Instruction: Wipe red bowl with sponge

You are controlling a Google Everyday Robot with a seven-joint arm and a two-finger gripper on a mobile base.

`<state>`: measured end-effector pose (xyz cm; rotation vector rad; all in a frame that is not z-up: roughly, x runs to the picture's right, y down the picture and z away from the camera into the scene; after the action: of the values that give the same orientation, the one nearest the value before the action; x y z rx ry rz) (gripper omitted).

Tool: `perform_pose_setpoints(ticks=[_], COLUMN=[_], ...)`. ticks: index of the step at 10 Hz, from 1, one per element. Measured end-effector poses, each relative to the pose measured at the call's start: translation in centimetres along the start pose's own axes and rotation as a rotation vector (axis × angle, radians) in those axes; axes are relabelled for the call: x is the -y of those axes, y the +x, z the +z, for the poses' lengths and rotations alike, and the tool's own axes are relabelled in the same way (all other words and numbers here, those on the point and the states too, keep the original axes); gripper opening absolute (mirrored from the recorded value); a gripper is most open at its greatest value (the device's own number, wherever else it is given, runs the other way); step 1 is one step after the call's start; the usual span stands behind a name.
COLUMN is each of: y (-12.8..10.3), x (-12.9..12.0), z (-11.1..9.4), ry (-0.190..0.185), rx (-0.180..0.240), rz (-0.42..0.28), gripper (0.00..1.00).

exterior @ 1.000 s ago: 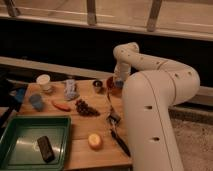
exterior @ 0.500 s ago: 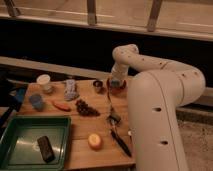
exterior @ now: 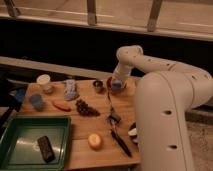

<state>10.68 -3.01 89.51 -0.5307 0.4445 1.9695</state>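
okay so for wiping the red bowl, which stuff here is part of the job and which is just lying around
In the job: red bowl; sponge at the bowl, under the end effector, which is shut.
Lying about: green tray, dark block, grapes, white cup, orange fruit.

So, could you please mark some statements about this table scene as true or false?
1. The hand is at the red bowl at the table's far edge. True.
2. The green tray holds a dark block. True.
3. The grapes lie inside the tray. False: they lie on the wooden table.
4. The white cup stands beside the bowl. False: it stands at the far left, well apart.
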Motion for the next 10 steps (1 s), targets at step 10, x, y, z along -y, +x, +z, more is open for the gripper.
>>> perform_pose_setpoints(ticks=[10], y=[-1.4], x=[-1.9], z=[0.2], ry=[-0.139], rx=[0.050], rz=[0.054], gripper=[0.00])
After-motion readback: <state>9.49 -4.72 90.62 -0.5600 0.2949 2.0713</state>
